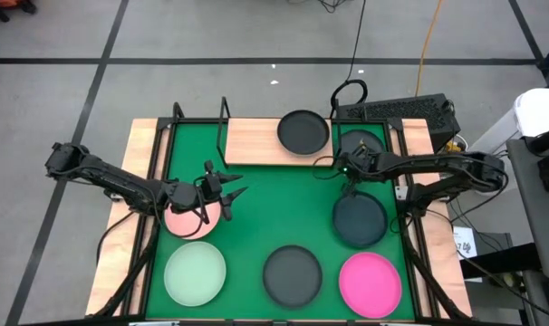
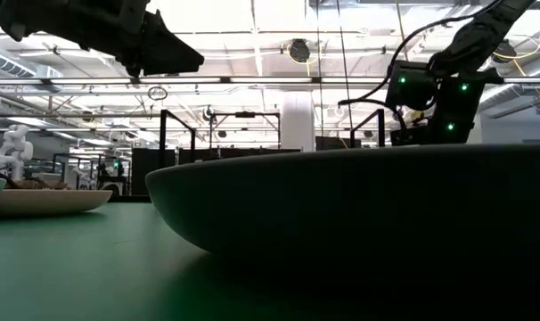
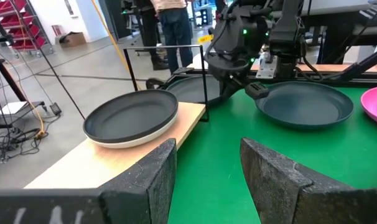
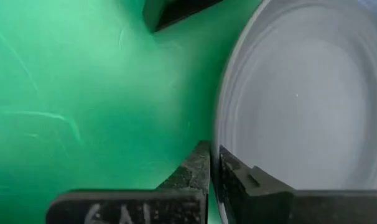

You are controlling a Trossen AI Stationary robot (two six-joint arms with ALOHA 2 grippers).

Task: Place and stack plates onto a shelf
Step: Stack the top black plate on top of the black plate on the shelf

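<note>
Pinching the rim of the dark plate beyond the teal one, right claw (image 4: 213, 168); left claw (image 3: 207, 168) released.

Seven plates (image 1: 369, 282) — one shelf (image 1: 256, 140) (two grippers (image 1: 225, 193)).

The small rectangular light-wood shelf on thin black rods (image 1: 256, 140) stands at the far edge of the green mat. On its right end lies a round shallow black plate (image 1: 303, 132), upright; the left wrist view shows a pale rim beneath it, like a second plate stacked under. A dark teal plate (image 1: 360, 220) lies flat on the mat's right side, with another dark plate (image 1: 361, 143) beyond it. Along the near edge lie a pale green plate (image 1: 195, 274), a dark grey plate (image 1: 292, 274) and a hot pink plate (image 1: 370, 282), apart. A pale pink plate (image 1: 189, 223) lies left.
</note>
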